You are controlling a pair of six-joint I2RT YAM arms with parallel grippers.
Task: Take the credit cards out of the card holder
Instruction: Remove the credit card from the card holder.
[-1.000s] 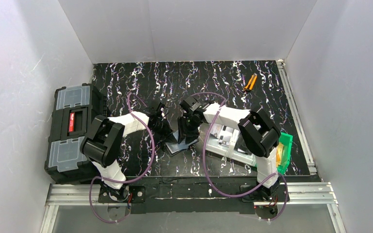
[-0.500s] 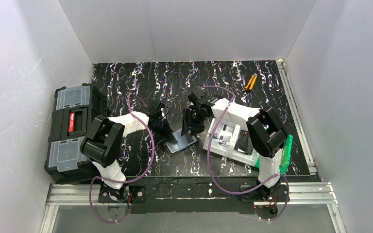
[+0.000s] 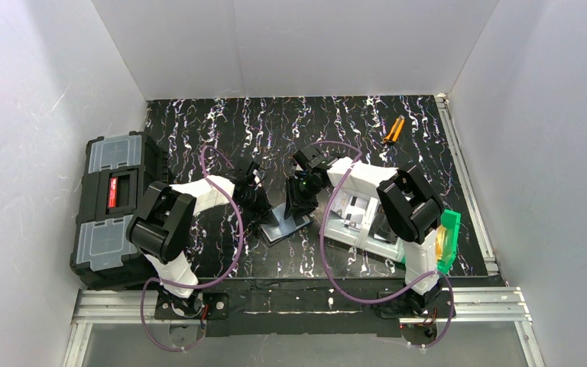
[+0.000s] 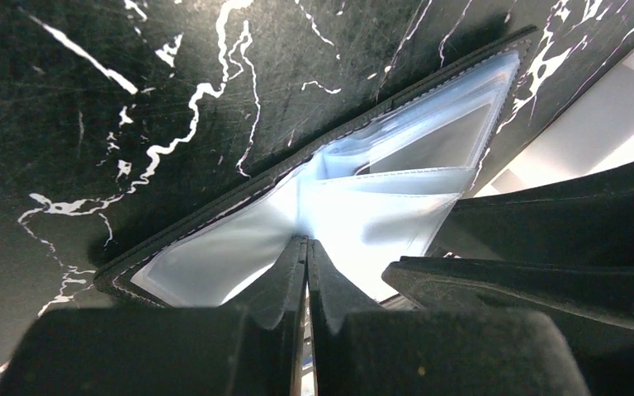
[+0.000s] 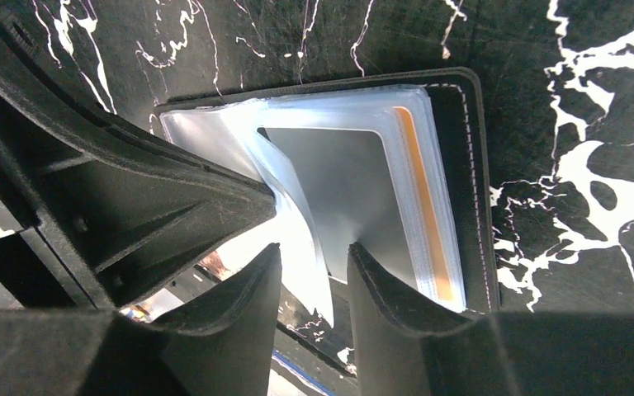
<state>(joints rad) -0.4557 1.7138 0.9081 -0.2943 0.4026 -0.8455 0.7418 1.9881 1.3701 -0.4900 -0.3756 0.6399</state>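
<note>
Between toolbox (image 3: 111, 210) and grey bin (image 3: 359, 241), card holder (image 5: 462, 148), left pincer (image 4: 306, 256) clenched on its sleeve, right pincer (image 5: 314, 256) parted over it

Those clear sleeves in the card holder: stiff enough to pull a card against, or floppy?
Likely floppy: one sleeve curls up off the card holder, inside the open right pincer. Probably slippery too, given its glossy sheen. The silvery card looks flat, so probably stiffer.

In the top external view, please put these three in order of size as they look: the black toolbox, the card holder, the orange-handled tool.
1. black toolbox, by far the largest
2. card holder, lying open, partly hidden
3. orange-handled tool, the smallest
</note>
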